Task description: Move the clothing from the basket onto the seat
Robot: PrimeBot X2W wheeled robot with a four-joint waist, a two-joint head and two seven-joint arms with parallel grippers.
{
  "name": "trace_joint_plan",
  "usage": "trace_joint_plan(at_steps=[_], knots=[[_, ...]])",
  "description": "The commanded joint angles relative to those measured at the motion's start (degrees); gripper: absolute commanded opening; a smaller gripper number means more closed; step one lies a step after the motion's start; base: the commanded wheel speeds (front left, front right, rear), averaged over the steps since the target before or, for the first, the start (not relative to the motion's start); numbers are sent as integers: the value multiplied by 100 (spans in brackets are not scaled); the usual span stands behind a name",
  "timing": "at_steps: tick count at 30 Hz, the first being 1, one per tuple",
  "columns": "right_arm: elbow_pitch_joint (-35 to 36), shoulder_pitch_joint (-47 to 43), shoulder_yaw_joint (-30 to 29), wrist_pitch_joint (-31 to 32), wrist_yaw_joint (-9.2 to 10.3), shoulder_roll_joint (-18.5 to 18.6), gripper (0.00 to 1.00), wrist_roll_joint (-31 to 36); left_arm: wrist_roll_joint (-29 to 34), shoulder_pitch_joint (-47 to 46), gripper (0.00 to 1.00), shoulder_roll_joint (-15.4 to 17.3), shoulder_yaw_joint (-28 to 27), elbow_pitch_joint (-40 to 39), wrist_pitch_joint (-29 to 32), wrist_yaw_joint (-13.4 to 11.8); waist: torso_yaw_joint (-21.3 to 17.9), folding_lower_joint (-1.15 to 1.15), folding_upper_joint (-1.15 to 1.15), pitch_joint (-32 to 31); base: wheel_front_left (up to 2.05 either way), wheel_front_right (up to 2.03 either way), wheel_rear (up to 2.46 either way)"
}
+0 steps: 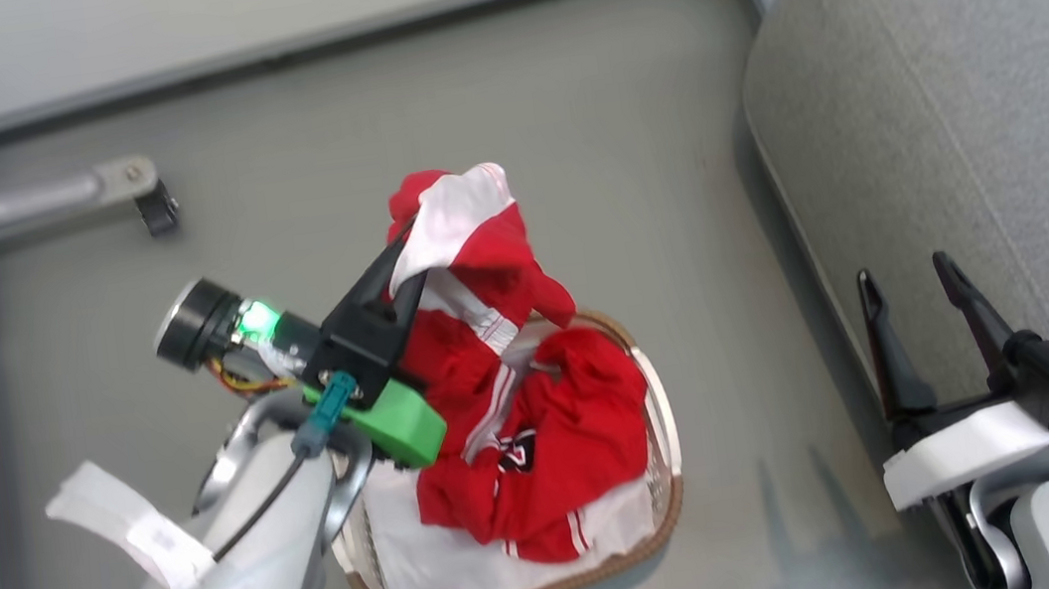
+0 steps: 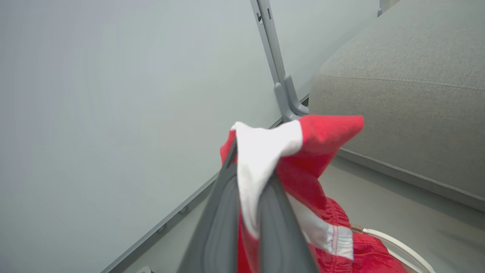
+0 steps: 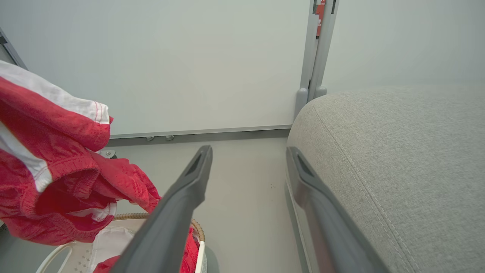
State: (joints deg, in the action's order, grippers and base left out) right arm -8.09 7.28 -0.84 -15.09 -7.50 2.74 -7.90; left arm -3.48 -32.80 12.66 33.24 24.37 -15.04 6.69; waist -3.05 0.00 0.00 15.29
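My left gripper (image 1: pixel 408 239) is shut on a red garment with white panels (image 1: pixel 468 241) and holds it up above the basket (image 1: pixel 662 418). The pinched white fold (image 2: pixel 261 159) shows between my left fingers (image 2: pixel 273 212) in the left wrist view. More red clothing (image 1: pixel 553 441) lies in the white perforated basket with its brown woven rim and white lining. The lifted garment (image 3: pixel 49 159) hangs at the left of the right wrist view. My right gripper (image 1: pixel 902 273) stands open beside the grey seat (image 1: pixel 959 81), with nothing between its fingers (image 3: pixel 182 197).
The grey seat (image 3: pixel 398 159) takes up the right side, its stitched seam close to my right fingers. A grey frame leg with a caster (image 1: pixel 142 191) stands at the back left. A pale wall and an upright grey post (image 2: pixel 273 57) run behind the basket.
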Motion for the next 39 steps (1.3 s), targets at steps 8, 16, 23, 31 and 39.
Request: trace_joint_plan(at_steps=[8,16,23,31,39], knots=[[-10,-215,194,-12,2,25,100,25,-275,-908,0,180,253,-355,266,75,155,0,0,-1218,0,0,0],[34,222,884,-12,3,29,100,146,-554,-1593,0,206,431,-302,412,82,49,0,0,-1286,0,0,0],[-169,794,1477,-12,3,26,100,113,-713,-1945,0,110,645,-296,398,83,107,0,0,-1341,0,0,0],[-663,1332,2019,-11,2,27,100,-117,-881,-2041,0,-10,872,-415,418,83,292,0,0,-1396,0,0,0],[-1408,1860,2308,-11,3,27,100,-138,-949,-2040,0,-100,1212,-724,392,84,456,0,0,-1454,0,0,0]])
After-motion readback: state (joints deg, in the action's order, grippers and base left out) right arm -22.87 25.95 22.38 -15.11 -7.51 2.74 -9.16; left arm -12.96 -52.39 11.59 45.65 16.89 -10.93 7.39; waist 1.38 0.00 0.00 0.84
